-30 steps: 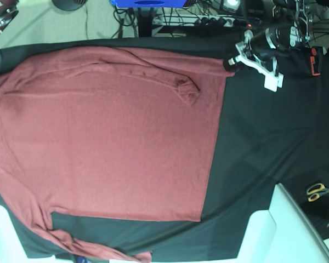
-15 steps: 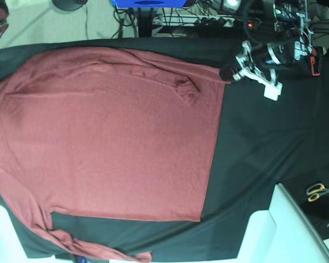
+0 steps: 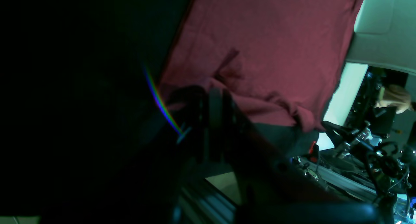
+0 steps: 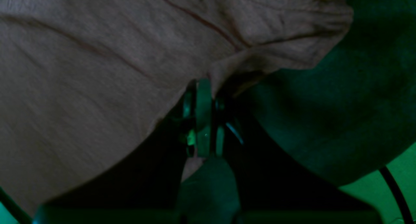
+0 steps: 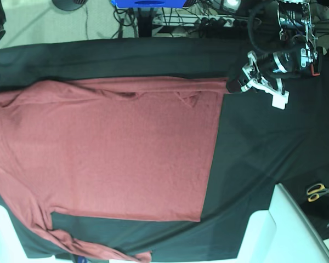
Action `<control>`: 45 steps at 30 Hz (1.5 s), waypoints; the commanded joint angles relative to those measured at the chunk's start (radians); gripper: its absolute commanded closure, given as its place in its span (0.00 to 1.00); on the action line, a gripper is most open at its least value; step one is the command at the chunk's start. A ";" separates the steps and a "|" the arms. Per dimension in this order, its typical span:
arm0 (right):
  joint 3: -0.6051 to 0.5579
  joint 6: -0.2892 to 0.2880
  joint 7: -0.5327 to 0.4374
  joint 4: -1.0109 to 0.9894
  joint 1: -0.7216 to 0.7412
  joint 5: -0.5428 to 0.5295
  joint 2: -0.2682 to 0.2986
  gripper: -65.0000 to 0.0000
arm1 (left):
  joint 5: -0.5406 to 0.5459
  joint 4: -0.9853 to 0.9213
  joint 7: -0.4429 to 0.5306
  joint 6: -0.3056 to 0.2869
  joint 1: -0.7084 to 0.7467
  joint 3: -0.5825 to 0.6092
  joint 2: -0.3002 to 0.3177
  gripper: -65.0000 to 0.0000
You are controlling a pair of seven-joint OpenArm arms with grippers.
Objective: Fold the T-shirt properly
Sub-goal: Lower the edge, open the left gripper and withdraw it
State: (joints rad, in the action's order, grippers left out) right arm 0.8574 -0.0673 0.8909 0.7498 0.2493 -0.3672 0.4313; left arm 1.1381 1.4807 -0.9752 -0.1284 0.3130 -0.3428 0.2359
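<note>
I have both grippers pinching the far edge of the large plain brick-red long-sleeved T-shirt (image 5: 109, 148), which lies spread on the black cloth table covering (image 5: 263, 142) with its long axis running across the base view. At the near edge, one long sleeve (image 5: 98, 249) trails loose along the front of the table, well apart from either arm. Farther back, the left gripper (image 5: 234, 86) is pressed together on the hem corner, the fabric drawn taut toward it; the left wrist view shows the cloth bunched at the jaws. The right gripper (image 4: 203, 87) is pinched on the shoulder end at the opposite side, cloth draped over its tip in the right wrist view. My judgement: the fold turns on carrying this held far edge toward the near edge of the base view, both arms moving level, crosswise to the shirt's length.
</note>
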 commanded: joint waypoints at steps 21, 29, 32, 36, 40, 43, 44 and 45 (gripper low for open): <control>0.012 0.065 -0.009 -0.022 0.048 -0.017 0.030 0.99 | 0.098 -0.065 0.009 -0.006 -0.076 -0.006 0.013 1.00; 0.049 0.065 -0.002 -0.022 0.052 -0.017 0.030 0.99 | 0.135 -0.093 0.011 -0.004 -0.088 -0.008 0.027 1.00; 0.047 0.065 -0.003 -0.022 0.055 -0.016 0.030 0.99 | 0.138 -0.093 0.011 -0.004 -0.091 -0.008 0.027 1.00; 0.046 0.065 -0.002 -0.023 0.068 -0.011 0.028 0.99 | 0.136 -0.093 0.012 -0.004 -0.093 -0.008 0.027 1.00; -0.019 0.065 0.000 -0.023 0.094 -0.011 0.028 0.99 | 0.135 -0.094 0.014 -0.004 -0.093 -0.008 0.027 1.00; -0.051 0.067 -0.005 -0.025 0.106 -0.013 0.025 0.99 | 0.135 -0.096 0.016 -0.004 -0.093 -0.008 0.029 1.00; -0.053 0.067 -0.005 -0.028 0.109 -0.013 0.024 0.99 | 0.135 -0.096 0.016 -0.004 -0.096 -0.008 0.029 1.00; -0.053 0.067 -0.006 -0.042 0.115 -0.013 0.024 0.99 | 0.135 -0.096 0.016 -0.004 -0.105 -0.008 0.029 1.00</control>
State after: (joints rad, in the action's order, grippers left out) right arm 0.8043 0.0006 0.8902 0.6979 0.3443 -0.3748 0.4301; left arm 1.2495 1.3705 -0.9699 -0.1276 0.2234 -0.3454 0.2520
